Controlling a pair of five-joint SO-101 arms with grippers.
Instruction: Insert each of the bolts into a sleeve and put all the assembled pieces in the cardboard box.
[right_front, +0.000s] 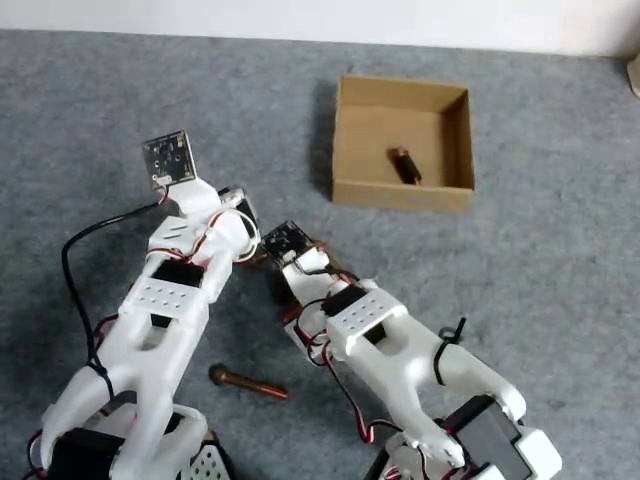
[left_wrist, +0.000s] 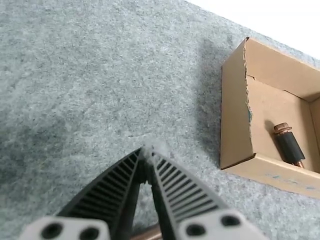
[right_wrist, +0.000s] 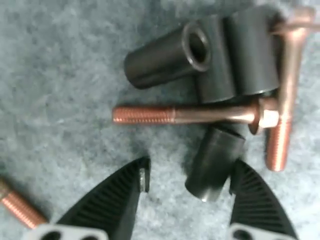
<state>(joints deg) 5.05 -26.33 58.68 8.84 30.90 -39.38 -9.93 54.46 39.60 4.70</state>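
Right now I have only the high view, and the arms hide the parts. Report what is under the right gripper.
Observer: The right gripper is open, with a black sleeve lying between its fingers, close to one.
Operator: Give me the bolts nearby.
Observer: A copper bolt lies just beyond that sleeve, its head beside a second bolt.
Operator: Now the left gripper.
Observer: The left gripper is shut over bare carpet, short of the cardboard box.

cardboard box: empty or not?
Not empty. The open brown cardboard box holds one copper bolt in a black sleeve, lying on its floor.
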